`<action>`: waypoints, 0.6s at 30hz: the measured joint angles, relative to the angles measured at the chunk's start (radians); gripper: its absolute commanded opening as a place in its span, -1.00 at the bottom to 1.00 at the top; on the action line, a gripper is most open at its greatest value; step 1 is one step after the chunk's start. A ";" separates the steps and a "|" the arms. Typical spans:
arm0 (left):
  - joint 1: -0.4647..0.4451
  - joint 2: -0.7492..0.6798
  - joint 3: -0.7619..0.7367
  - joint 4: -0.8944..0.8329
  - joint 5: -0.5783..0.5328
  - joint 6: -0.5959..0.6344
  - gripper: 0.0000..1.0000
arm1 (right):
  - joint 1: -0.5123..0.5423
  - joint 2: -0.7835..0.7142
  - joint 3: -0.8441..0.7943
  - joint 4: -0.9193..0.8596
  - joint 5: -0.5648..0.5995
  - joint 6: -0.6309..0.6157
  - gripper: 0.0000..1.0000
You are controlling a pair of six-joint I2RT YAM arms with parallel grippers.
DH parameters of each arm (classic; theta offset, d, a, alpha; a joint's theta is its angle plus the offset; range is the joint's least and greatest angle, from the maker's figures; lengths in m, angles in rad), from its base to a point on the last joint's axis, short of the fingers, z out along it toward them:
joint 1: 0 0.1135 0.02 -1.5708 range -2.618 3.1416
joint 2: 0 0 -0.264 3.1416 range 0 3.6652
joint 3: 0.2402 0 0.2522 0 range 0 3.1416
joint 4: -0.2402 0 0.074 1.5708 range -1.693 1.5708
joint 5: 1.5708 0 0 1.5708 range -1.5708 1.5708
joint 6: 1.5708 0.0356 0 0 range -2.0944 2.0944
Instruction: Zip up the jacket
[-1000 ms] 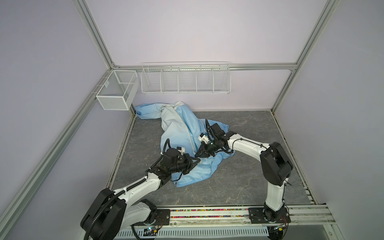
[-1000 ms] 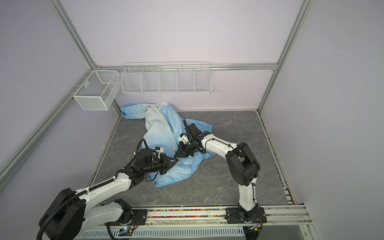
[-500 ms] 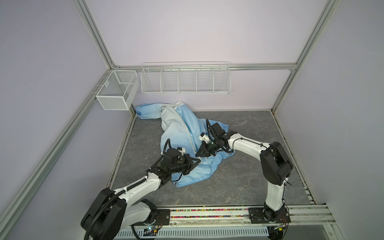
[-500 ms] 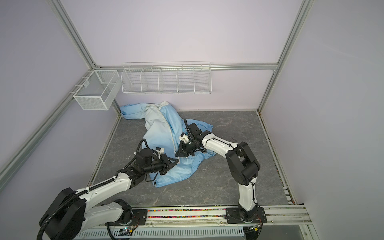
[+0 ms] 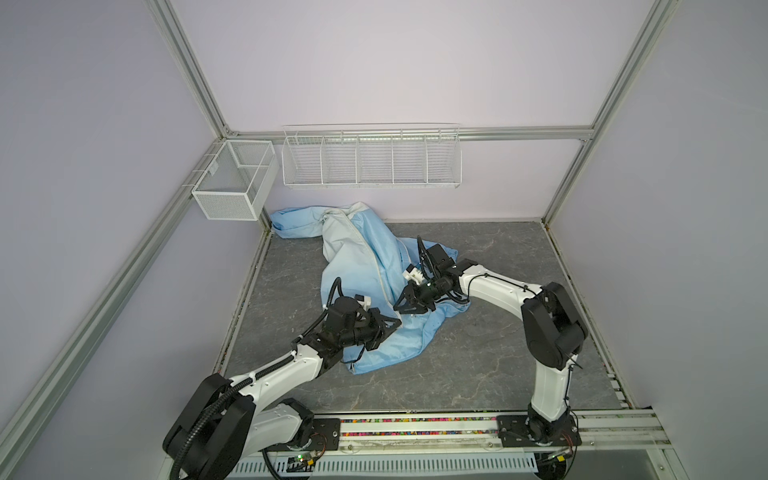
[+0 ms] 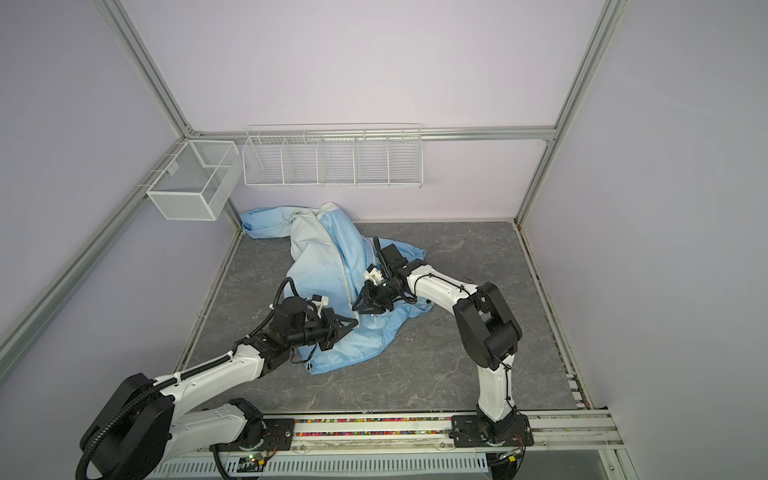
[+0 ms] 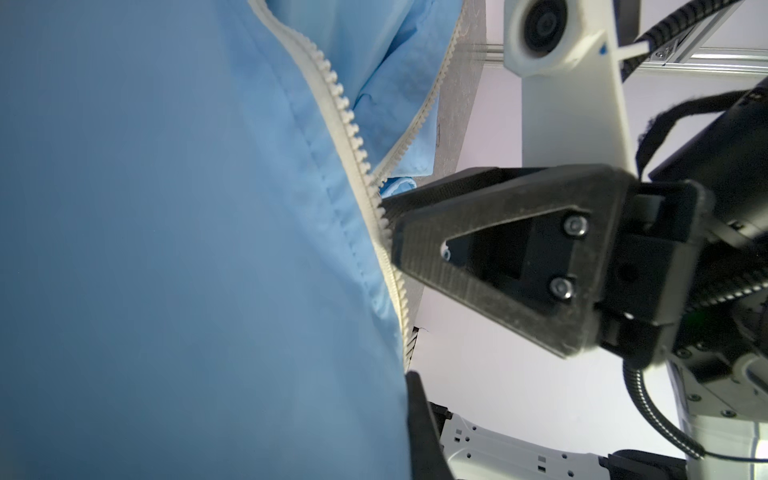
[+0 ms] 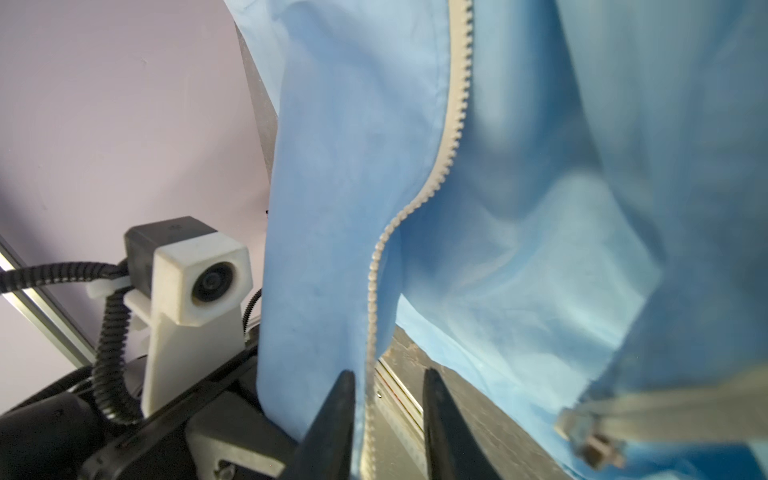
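The jacket (image 5: pixel 361 266) (image 6: pixel 324 253) lies heaped on the grey table (image 5: pixel 478 353). Its far end is bunched just below the wire rack (image 5: pixel 372 160) on the back wall, and the rest trails away from the rack toward the arm bases. Its cream zipper (image 5: pixel 375 264) starts under the rack and runs down the heap to the end farthest from the rack, where both grippers meet. The left gripper (image 5: pixel 397 323) (image 6: pixel 354 323) is closed tight on the jacket's front edge there, and in the left wrist view the blue cloth drops straight into its jaws. The right gripper (image 5: pixel 400 308) (image 6: pixel 358 306) sits just on the rack side of the left one, almost touching it. Its fingers (image 8: pixel 336 415) stand apart, and a single unjoined row of zipper (image 8: pixel 453 124) teeth hangs through the gap, nearer one finger than the other. Whether the teeth touch that finger I cannot tell. In the left wrist view the right gripper (image 7: pixel 390 218) has its tips right against the toothed edge of the jacket (image 7: pixel 166 249), and two separate rows of teeth run toward each other just beside those tips.
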 measured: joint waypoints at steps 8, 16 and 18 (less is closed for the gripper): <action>0.001 -0.025 0.000 -0.039 -0.061 0.008 -1.00 | -0.094 -0.137 -0.060 -0.075 0.061 0.019 0.04; 0.005 -0.040 0.000 -0.102 -0.124 0.026 -1.00 | -0.108 -0.212 -0.308 0.052 0.056 0.209 0.45; 0.006 -0.040 0.000 -0.111 -0.128 0.027 -1.00 | -0.106 -0.214 -0.347 0.094 0.054 0.267 0.53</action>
